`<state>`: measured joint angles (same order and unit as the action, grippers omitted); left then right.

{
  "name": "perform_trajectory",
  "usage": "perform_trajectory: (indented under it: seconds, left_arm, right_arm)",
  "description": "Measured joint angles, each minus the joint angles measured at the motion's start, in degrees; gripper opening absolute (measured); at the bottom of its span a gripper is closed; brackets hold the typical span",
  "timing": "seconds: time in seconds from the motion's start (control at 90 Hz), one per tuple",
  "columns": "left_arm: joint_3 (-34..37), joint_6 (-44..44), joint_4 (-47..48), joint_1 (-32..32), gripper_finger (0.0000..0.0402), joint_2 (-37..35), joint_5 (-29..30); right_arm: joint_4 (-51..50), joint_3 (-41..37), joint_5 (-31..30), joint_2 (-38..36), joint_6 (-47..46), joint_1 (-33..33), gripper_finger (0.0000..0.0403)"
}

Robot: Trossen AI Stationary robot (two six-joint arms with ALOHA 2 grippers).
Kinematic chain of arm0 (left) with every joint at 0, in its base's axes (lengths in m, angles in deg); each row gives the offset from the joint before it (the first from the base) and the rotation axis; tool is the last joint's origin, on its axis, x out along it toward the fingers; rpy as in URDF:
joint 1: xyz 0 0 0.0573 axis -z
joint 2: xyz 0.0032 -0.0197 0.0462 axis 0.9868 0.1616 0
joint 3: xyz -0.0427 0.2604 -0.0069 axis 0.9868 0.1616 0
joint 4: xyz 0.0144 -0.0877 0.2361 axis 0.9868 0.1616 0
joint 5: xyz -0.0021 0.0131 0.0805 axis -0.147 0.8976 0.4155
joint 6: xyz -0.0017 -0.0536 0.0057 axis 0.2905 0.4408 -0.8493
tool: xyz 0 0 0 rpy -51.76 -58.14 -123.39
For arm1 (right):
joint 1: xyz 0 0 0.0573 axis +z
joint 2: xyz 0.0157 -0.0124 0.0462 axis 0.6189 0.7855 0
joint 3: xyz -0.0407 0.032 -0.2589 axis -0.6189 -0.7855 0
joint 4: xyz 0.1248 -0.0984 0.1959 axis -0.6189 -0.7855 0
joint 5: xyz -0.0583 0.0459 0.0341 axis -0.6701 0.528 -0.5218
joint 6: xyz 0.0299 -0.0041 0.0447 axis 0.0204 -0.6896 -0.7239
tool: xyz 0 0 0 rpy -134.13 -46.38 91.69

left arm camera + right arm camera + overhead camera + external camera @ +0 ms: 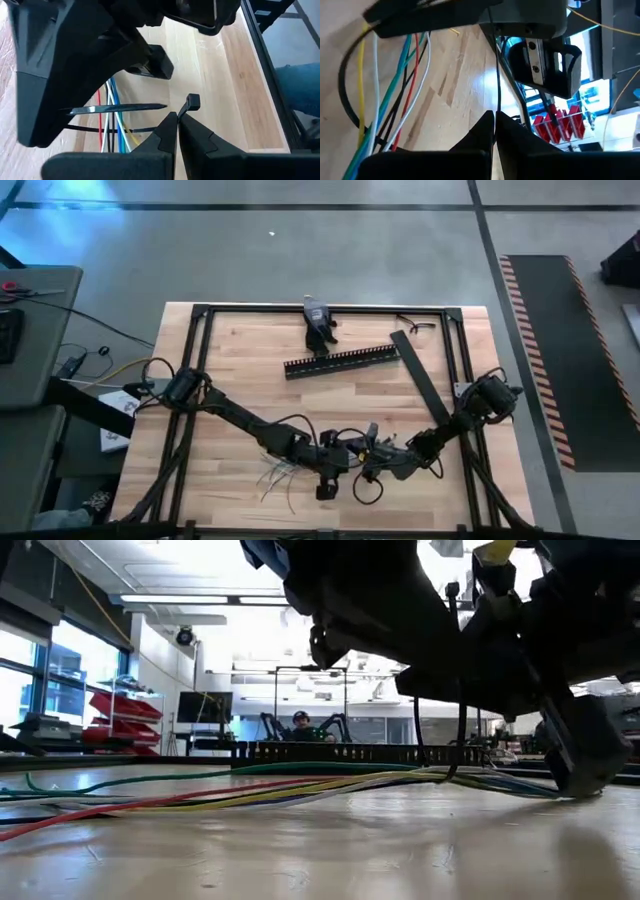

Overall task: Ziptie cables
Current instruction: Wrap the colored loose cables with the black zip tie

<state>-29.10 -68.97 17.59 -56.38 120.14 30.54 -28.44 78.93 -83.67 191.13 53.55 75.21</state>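
Cables: loose bundle of thin, glossy, flexible coloured and pale wires [278, 476] lay on the wood tabletop [250, 370] near its front edge, long axis running left-right, passing under both claws.
Zip tie: thin black plastic strip [120, 108] crossed the bundle.
Left gripper [176, 131]: directly over the bundle, clenched on the tie's head.
Right gripper [494, 126]: beside it, clenched on the tie's tail.

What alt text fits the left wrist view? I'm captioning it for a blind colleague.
The left gripper, shut on a black zip tie, holds the tie's head just above its fingertips over a pale wooden table. Beyond, the tie's thin tail crosses a bundle of red, blue, white and yellow cables, under the dark bulk of the other arm.
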Motion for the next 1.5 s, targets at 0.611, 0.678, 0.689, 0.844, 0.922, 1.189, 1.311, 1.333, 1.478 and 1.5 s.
perform_trajectory:
  seconds: [0.611, 0.678, 0.689, 0.844, 0.922, 1.189, 1.311, 1.333, 1.478, 1.5]
  left_arm:
    - [0.0, 0.1, -0.4, 0.0, 0.0, 0.0, -0.5]
    - [0.0, 0.4, -0.5, 0.0, 0.0, 0.0, -0.5]
    - [0.0, 0.5, -0.5, 0.0, 0.0, 0.0, -0.5]
    - [0.0, 0.6, -0.5, 0.0, 0.0, 0.0, -0.5]
    - [0.0, 0.6, -0.5, 0.0, 0.0, 0.0, -0.6]
    - [0.0, 0.6, -0.4, 0.0, 0.0, 0.0, -0.6]
    - [0.0, 0.6, -0.4, 0.0, 0.0, 0.0, -0.6]
    - [0.0, 0.6, -0.4, 0.0, 0.0, 0.0, -0.6]
    - [0.0, 0.6, -0.4, 0.0, 0.0, 0.0, -0.6]
    - [0.0, 0.6, -0.4, 0.0, 0.0, 0.0, -0.6]
  right_arm:
    - [2.3, 0.0, -0.4, 0.0, 7.1, 0.1, 0.0]
    - [2.3, 0.0, -0.4, 0.0, 7.0, 0.0, 0.0]
    - [2.3, 0.0, -0.4, 0.0, 6.9, -0.1, 0.0]
    - [2.3, 0.0, -0.4, 0.0, 5.3, -0.2, 0.0]
    - [2.3, 0.0, -0.2, 0.0, 4.3, -0.2, 0.0]
    - [2.8, 0.0, 0.6, 0.0, 4.2, -0.2, 0.0]
    - [3.2, 0.0, 1.2, 0.0, 4.4, -0.1, 0.0]
    - [3.3, 0.0, 1.2, 0.0, 4.5, -0.1, 0.0]
    - [5.6, 0.0, 1.2, 0.0, 7.6, 0.5, 0.0]
    - [6.0, 0.0, 1.2, 0.0, 8.0, 0.6, 0.0]
